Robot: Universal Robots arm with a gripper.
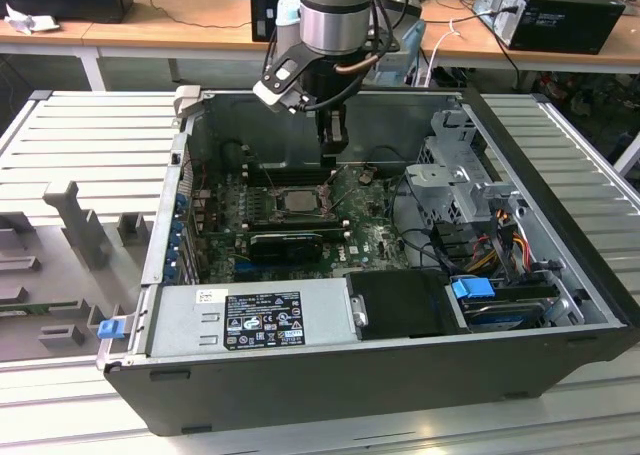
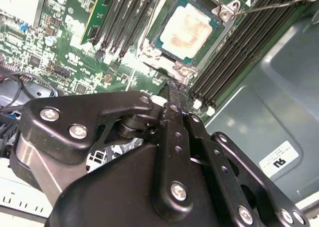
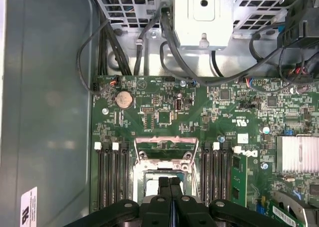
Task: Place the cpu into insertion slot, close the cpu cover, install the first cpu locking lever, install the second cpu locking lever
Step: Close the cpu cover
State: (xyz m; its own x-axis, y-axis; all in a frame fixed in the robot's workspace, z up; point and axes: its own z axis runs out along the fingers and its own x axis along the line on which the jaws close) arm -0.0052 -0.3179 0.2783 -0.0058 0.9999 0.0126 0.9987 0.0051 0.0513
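Your jaws are pressed together with nothing visible between them. The gripper (image 2: 173, 90) hangs nose-down at the edge of the insertion slot (image 3: 142, 172), and its tip looks to be well above the rim, clear of it. Closed like this, the fingers form one narrow point. I judge that suits pushing on thin metal better than grasping it.

The cpu (image 2: 187, 30) lies flat and square in the slot, so the placing looks done. The cpu cover (image 2: 212, 40) appears to be still open, standing up beside it.

One locking lever (image 2: 269, 6), a thin wire rod, runs from the socket corner across the memory slots (image 2: 234, 52). It seems unlatched.

In the exterior view the arm reaches straight down into the open computer case (image 1: 560, 305).
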